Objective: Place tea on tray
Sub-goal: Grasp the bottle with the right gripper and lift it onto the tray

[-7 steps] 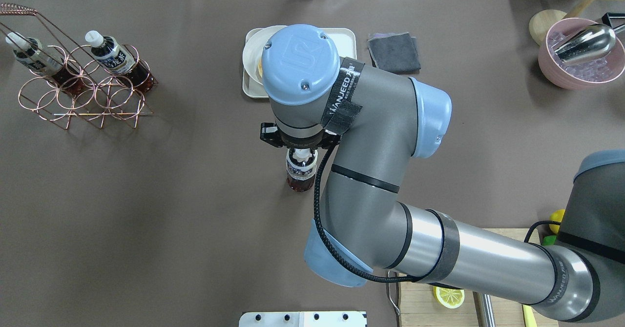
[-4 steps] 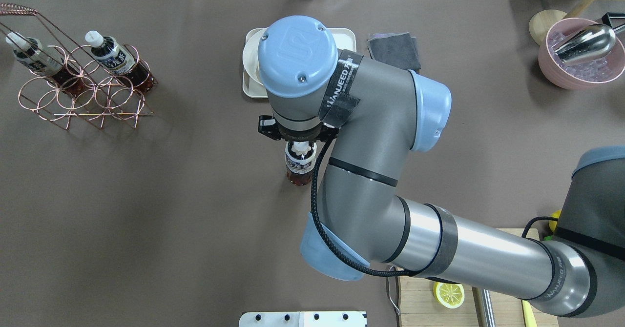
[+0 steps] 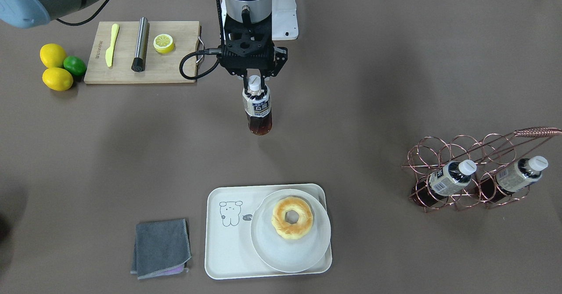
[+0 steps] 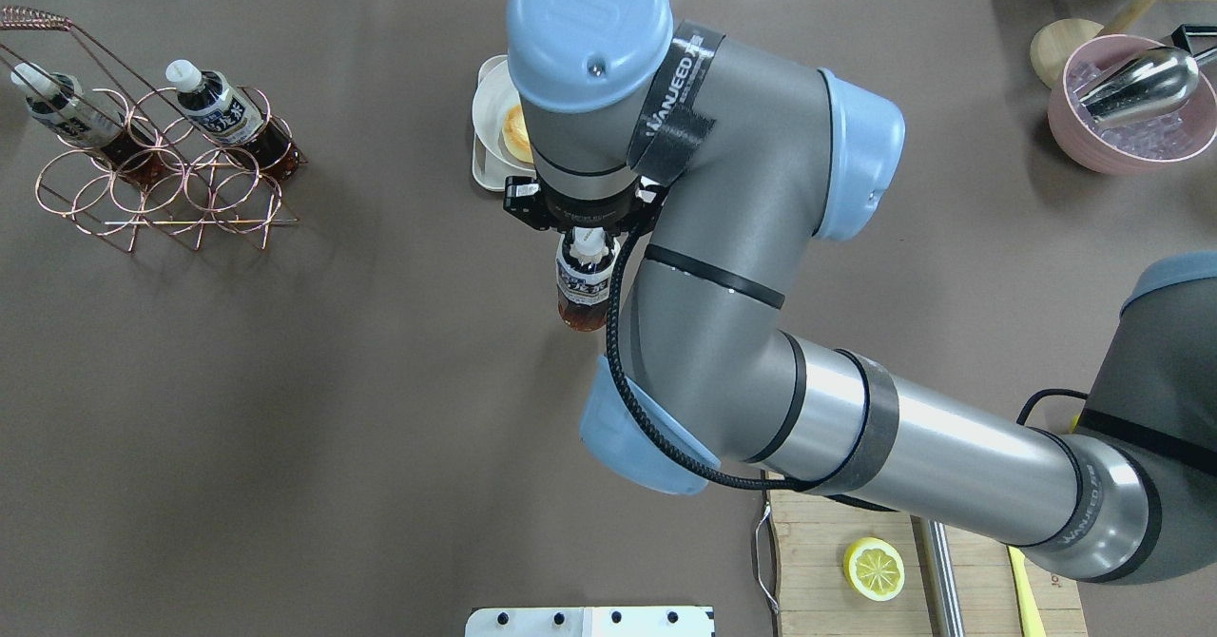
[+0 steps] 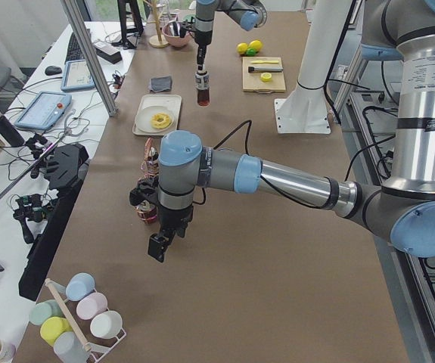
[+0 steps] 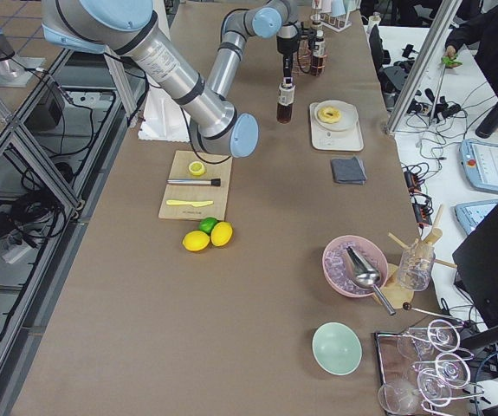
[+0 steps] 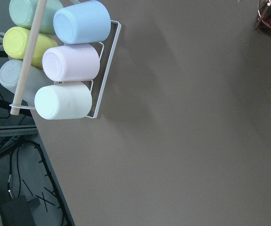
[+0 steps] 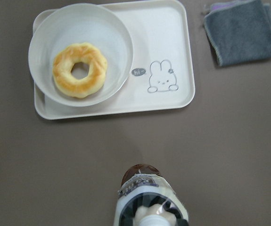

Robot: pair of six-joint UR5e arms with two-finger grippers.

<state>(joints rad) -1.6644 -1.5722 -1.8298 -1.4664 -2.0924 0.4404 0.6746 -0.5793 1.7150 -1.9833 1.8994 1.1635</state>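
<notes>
My right gripper [image 3: 254, 84] is shut on the white cap and neck of the tea [image 3: 258, 109], a small bottle of dark reddish-brown drink that hangs upright under it [image 4: 583, 285]. The wrist view shows the tea [image 8: 147, 193] short of the near rim of the cream tray [image 8: 166, 47], with bare table between them. The tray [image 3: 228, 237] bears a round white plate [image 3: 290, 245] with a doughnut on one half; its bear-drawing half is bare. My left gripper [image 5: 156, 246] shows only in the exterior left view, low over the table beside the copper rack; it is open.
A copper wire rack [image 4: 162, 181] at the table's left holds two more bottles [image 4: 217, 107]. A folded grey cloth [image 3: 161, 248] lies beside the tray. A cutting board [image 3: 142, 52] with lemon slice, lemons, and a pink ice bowl [image 4: 1131, 105] sit on the right side.
My right arm has carried the tea farther across the table toward the tray. Its wrist now covers most of the tray in the overhead view.
</notes>
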